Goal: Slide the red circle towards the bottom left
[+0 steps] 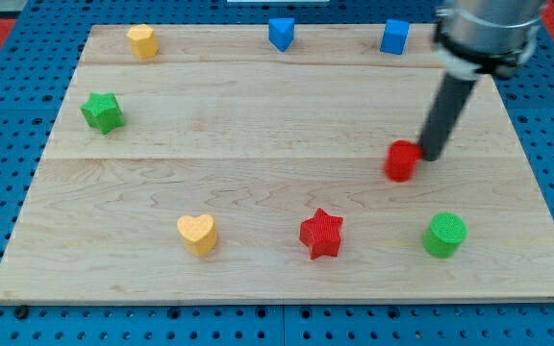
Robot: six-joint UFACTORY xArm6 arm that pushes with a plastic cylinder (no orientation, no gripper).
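Note:
The red circle [401, 160] is a short red cylinder on the wooden board [258, 125], right of centre. My tip [431, 157] is at the red circle's right side, touching it or very nearly so. The dark rod rises from there toward the view's top right. The red star [321, 234] lies below and to the left of the red circle.
A green circle [444, 234] sits at the lower right and a yellow heart [197, 234] at the lower left. A green star [102, 111] is at the left, a yellow block [141, 41] at the top left. Two blue blocks [280, 33] [394, 37] are along the top edge.

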